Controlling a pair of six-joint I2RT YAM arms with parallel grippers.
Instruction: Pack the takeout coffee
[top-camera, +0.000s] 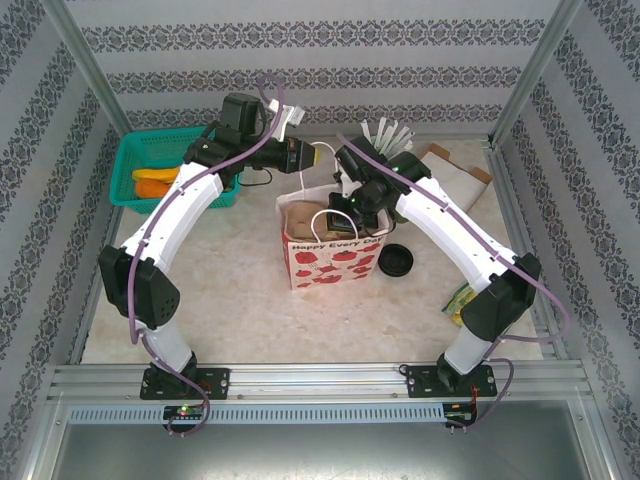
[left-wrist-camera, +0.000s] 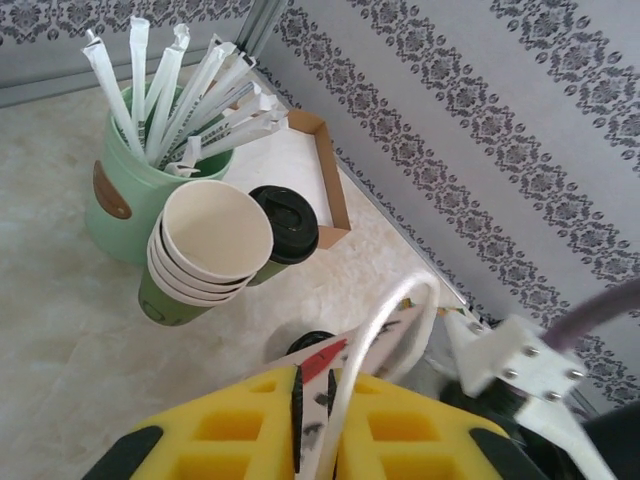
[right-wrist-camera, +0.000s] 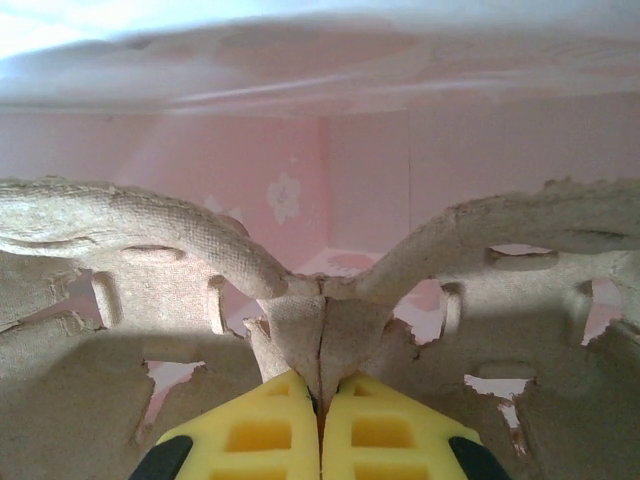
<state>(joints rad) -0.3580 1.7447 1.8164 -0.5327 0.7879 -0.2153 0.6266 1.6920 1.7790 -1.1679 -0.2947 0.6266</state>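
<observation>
Step in hand: a pulp cup tray (right-wrist-camera: 330, 290) is being lowered into the gift bag (top-camera: 332, 262), judged from the overhead view.
Right fingers (right-wrist-camera: 320, 420): pressed together on the tray's middle ridge; the tray is best kept level and let go only once it is seated.
Left fingers (left-wrist-camera: 315, 420): slightly open above the bag's rim by its white handle (left-wrist-camera: 385, 330); the mouth should be held wide.
Coffee cup (left-wrist-camera: 285, 232): green wall, round black lid, upright on the worktop (left-wrist-camera: 60, 330), touching the stacked cups (left-wrist-camera: 200, 255) at their 3 o'clock, outside the bag.
</observation>
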